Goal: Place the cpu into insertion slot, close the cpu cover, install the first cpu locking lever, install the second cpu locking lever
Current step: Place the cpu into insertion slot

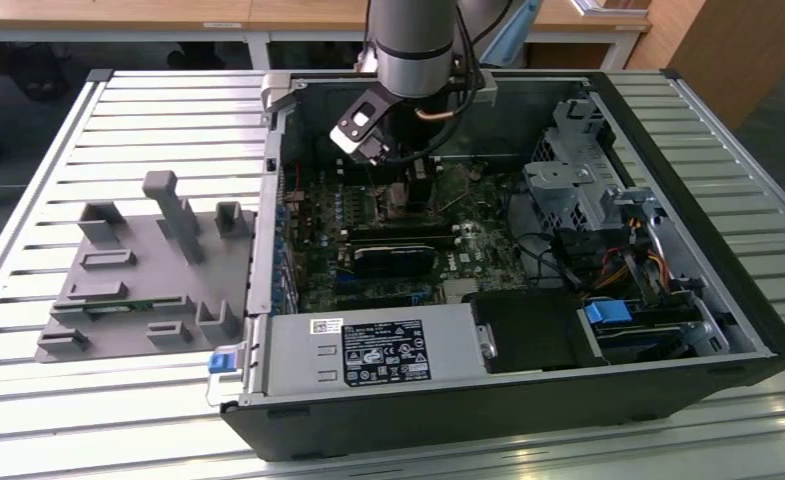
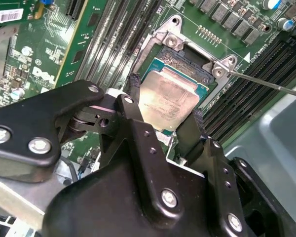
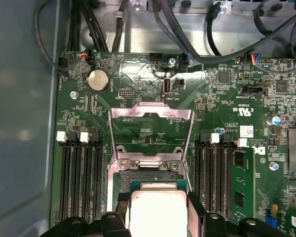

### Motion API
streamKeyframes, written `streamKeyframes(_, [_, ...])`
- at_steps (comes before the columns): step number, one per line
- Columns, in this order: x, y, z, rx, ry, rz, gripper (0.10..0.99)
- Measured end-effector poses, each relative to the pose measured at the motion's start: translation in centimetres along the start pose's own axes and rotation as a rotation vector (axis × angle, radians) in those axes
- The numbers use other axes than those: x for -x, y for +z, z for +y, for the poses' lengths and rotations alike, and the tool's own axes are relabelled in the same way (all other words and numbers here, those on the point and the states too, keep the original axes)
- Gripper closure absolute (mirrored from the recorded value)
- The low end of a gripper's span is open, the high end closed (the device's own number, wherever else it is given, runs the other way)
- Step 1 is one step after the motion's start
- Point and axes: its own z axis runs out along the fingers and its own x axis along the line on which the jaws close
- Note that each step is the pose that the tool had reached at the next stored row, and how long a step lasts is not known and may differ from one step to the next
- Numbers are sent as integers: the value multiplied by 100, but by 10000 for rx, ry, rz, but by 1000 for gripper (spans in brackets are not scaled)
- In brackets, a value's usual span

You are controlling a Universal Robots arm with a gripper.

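Observation:
The cpu, a pale silver square chip with green edges, sits between my gripper's black fingers, and my gripper is shut on it. It hangs partly over the insertion slot, whose dark pin field with a silver rim still shows beyond the chip's edge. The cpu cover, a thin silver frame, stands flipped open past the slot. A thin locking lever sticks out beside the slot. In the exterior view my gripper reaches down into the open computer case.
Black memory slots flank the socket on both sides. Cables and a coin battery lie beyond the cover. A grey fixture tray rests on the slatted table at the exterior view's left. The power supply fills the case's near side.

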Motion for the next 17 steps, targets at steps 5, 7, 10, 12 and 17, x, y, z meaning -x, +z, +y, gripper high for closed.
streamKeyframes(5, [-27, 37, -4, 1, 0, 2, 545])
streamKeyframes(7, [-32, 52, -5, 1, 0, 1, 545])
streamKeyframes(10, [-40, 83, -9, 0, 18, 0, 545])
streamKeyframes(12, [-44, 98, -11, 0, 62, -4, 545])
streamKeyframes(17, [-54, 140, -15, -1, 89, -6, 545])
